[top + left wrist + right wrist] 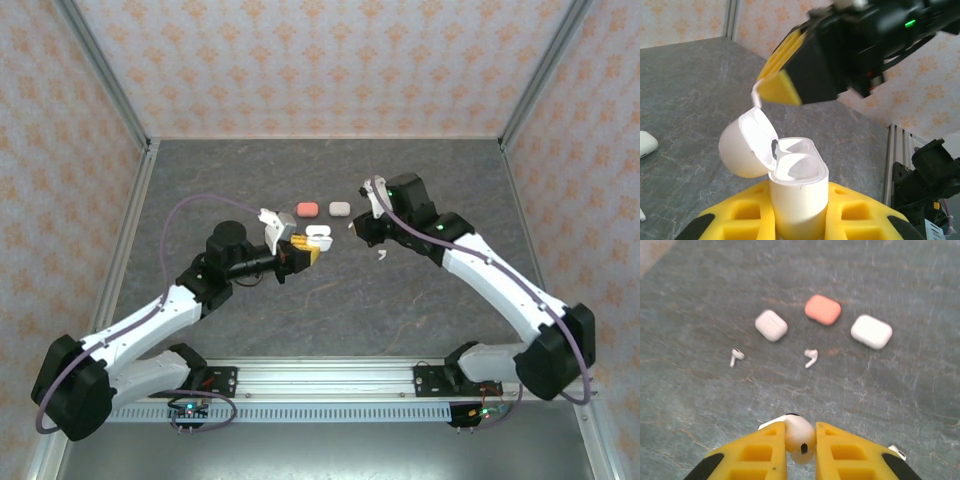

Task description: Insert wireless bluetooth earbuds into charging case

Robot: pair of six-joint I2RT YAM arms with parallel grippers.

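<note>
The left gripper (pixel 800 222) was clamped on the open, glossy white plastic charging case (pixel 799 175), held above the table. The right gripper (pixel 800 432) pinched a small white stemmed earbud (pixel 801 442) just above that case. The bud was judged light and slick, best held across the bulb. The right wrist view added another loose white earbud (pixel 811 357) and a closed salmon-pink case (pixel 823 309). The left wrist view gave the lid's interior.

The open charging case (pixel 799 172) has its lower body hidden between the left end effector (pixel 799 212) pads and is cut by the bottom edge. The right end effector (pixel 771 75) above it is blurred and covers most of its white earbud (pixel 757 97). A second white case (pixel 646 144) is cropped at the left edge. In the right wrist view, a loose earbud (pixel 895 452) peeks from behind a yellow pad.
</note>
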